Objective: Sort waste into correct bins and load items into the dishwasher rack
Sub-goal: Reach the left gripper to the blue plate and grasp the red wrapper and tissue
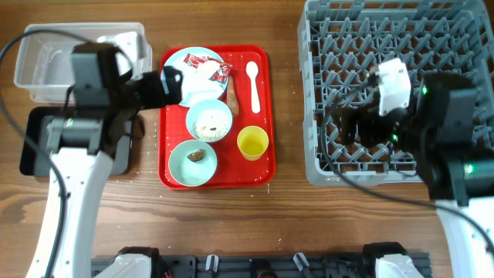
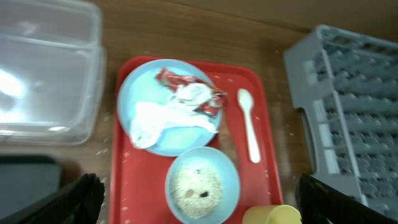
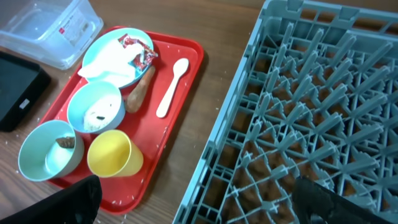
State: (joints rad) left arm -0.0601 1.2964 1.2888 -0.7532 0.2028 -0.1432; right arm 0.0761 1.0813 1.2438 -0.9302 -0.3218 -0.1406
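My left claw (image 1: 174, 81) is spread wide with nothing in it. It hangs over the left rim of the blue plate (image 1: 185, 55), and its two fingers (image 2: 84, 199) frame the bottom corners of the wrist view. My right claw (image 1: 351, 127) is also released and empty, and it sits above the near left part of the grey rack (image 1: 347, 46).

Everything to be sorted sits on the red tray (image 1: 255, 174) in the middle of the desk (image 1: 285, 224). The plate is at the far end and carries the red-and-white wrapper (image 2: 186, 87) and the crumpled paper (image 2: 155, 121), which touch each other. The brown stick (image 1: 232, 96) lies just beside the plate's right edge. The white spoon (image 1: 254, 85) lies beyond it, parallel to it, with its bowl end pointing away from me.

Nearer to me is the blue bowl (image 1: 191, 116), which holds the rice (image 2: 196, 186). The green bowl (image 1: 177, 166) is at the near left corner with the small brown lump (image 1: 196, 155) inside it. The yellow cup (image 1: 252, 142) stands upright to the right of the two bowls. A few stray grains speckle the tray.

The clear tub (image 1: 54, 58) is at the far left. The black tray (image 3: 15, 87) is in front of it, and in the overhead view my left arm covers much of it. The rack stands on the right, well apart from the red tray, and I can see none of the dishes in it.
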